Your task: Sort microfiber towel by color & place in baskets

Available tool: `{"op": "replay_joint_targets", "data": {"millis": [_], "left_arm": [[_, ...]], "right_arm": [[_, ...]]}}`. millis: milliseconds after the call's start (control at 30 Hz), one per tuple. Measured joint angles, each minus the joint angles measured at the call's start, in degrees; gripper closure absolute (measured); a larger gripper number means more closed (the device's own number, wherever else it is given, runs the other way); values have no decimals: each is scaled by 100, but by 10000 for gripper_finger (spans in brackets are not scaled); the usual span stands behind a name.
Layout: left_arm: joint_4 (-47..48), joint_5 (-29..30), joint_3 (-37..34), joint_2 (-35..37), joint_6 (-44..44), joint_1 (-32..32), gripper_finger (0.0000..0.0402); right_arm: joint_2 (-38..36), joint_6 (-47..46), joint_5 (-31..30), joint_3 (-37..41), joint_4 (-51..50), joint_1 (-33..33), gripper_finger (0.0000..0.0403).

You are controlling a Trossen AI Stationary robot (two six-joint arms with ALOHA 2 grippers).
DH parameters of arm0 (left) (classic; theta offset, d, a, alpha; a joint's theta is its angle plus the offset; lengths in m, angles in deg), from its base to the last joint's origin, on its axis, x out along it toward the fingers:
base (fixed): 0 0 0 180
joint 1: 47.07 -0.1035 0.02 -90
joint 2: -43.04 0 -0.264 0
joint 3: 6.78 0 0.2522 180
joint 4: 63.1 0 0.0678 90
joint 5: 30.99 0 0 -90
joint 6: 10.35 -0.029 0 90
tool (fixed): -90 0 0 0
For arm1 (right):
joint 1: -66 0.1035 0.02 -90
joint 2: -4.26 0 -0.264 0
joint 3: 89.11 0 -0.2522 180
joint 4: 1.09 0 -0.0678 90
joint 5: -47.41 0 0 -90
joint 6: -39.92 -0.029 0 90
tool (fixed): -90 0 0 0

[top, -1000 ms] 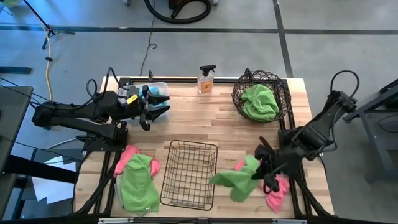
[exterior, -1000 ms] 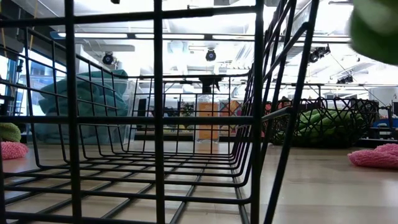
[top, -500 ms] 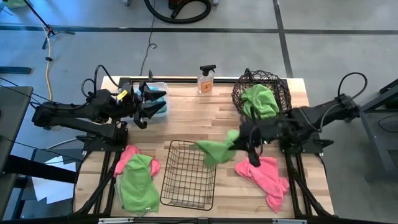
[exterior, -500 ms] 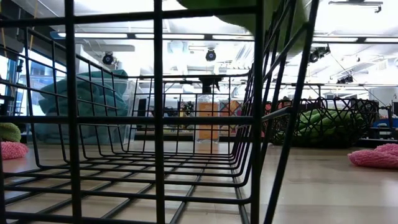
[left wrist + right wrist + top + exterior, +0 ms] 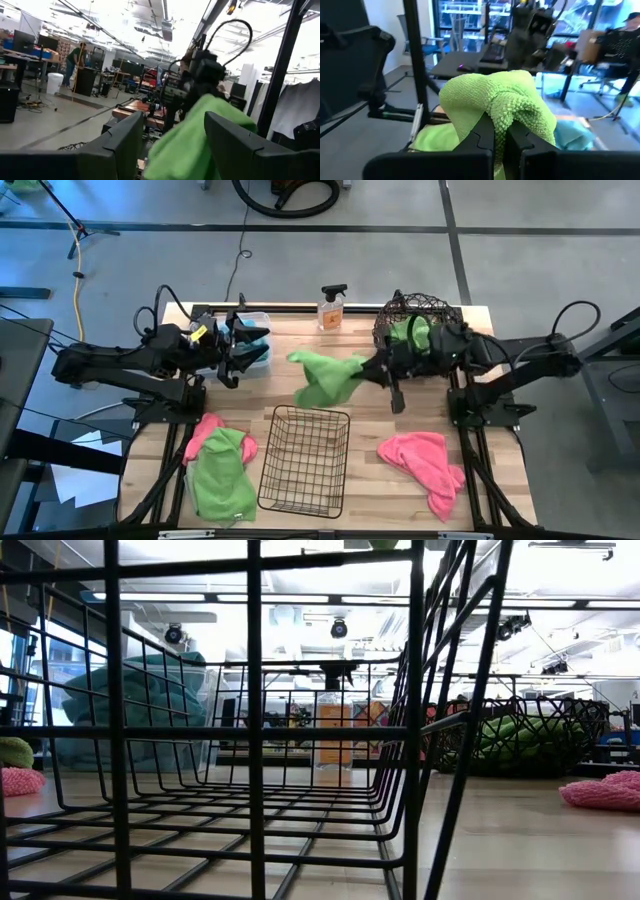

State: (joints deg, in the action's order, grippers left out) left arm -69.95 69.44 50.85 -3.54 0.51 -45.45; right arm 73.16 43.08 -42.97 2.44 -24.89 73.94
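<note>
My right gripper (image 5: 370, 370) is shut on a lime green towel (image 5: 322, 378), held high over the middle of the table between the clear bin (image 5: 262, 320) and the round wire basket (image 5: 420, 330). The round basket holds another green towel (image 5: 412, 332). Teal cloth (image 5: 260, 355) lies in the bin. My left gripper (image 5: 240, 345) hovers open over the bin, holding nothing. A pink towel (image 5: 425, 460) lies flat at the near right. A green towel (image 5: 222, 475) lies over a pink one (image 5: 205, 430) at the near left. My right gripper pinches a bunched fold of the green towel (image 5: 512, 115) between its two shut fingers (image 5: 485, 137). The fingers lie about level and come from the table's right side. The towel is lifted clear of the table and spreads out beyond the fingertips toward the left.
The black wire-grid basket (image 5: 305, 460) stands at the near middle and fills the low view (image 5: 250, 740). An orange spray bottle (image 5: 332, 308) stands at the far edge between the bin and the round basket. Bare wood lies between the black basket and the far containers.
My right gripper has swung from the near right, beside the pink towel, up and toward the far middle of the table, rolling its wrist level. The green towel has gone with it, lifted clear, and has passed over the black basket's far right corner. My left gripper has tipped up slightly.
</note>
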Motion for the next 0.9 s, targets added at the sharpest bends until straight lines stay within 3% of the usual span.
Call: {"op": "replay_joint_targets", "data": {"millis": [400, 900], "left_arm": [[-122, -510, 209, -671, -374, 1, 200], [-290, -412, 249, -790, -504, -4, 200]], "right_arm": [[-617, 74, -715, 0, -320, -157, 402], [-603, -65, -972, 57, -429, -155, 402]]}}
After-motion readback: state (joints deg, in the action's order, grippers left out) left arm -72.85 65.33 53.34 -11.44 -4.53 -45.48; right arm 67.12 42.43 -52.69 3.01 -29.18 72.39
